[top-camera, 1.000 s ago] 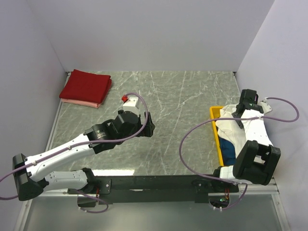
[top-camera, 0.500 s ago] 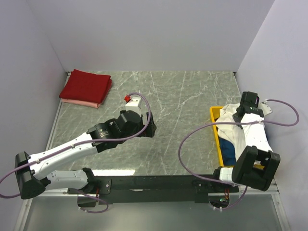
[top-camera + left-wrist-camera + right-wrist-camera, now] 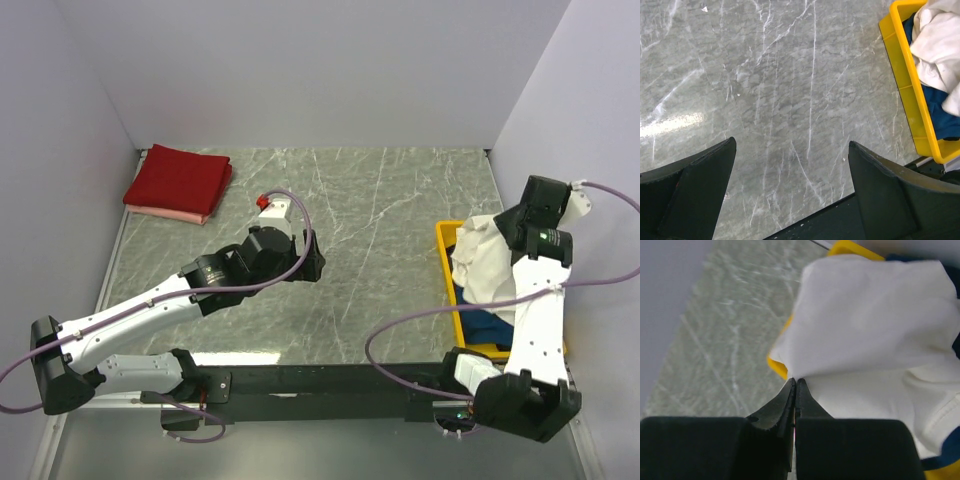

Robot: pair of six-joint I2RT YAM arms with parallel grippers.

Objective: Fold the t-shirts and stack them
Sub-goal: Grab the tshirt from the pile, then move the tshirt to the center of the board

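1. The right gripper (image 3: 795, 382) is now pinching a fold of the cream t-shirt (image 3: 875, 325); a second ago its fingers were partly apart down in the pile, now they're pressed tight together with cloth caught at the tips.
2. The right arm is also swinging up and back from where it was, and the cream t-shirt is bunching upward with it; most of the shirt is hanging over the yellow bin (image 3: 446, 240), with a flap drooping inside the rim on the table (image 3: 380, 200) side.
3. My read: the grab is landing and the next shirt is starting to come out of the bin, so spreading it flat for a fold looks like the step coming up.
4. The left gripper (image 3: 791, 145) is hovering over bare table near the middle, fingers wide apart and holding nothing; it's barely shifting compared with a second ago, probably waiting to help.
5. Bin contents: the cream t-shirt on top, partly lifted, and the navy t-shirt (image 3: 487, 325) lying underneath against the bottom; can't tell if anything else is buried in there.
6. Far-left corner: the dark red t-shirt (image 3: 180, 178) is sitting folded on top of the pink t-shirt (image 3: 170, 213), so two look done and two are still to go.
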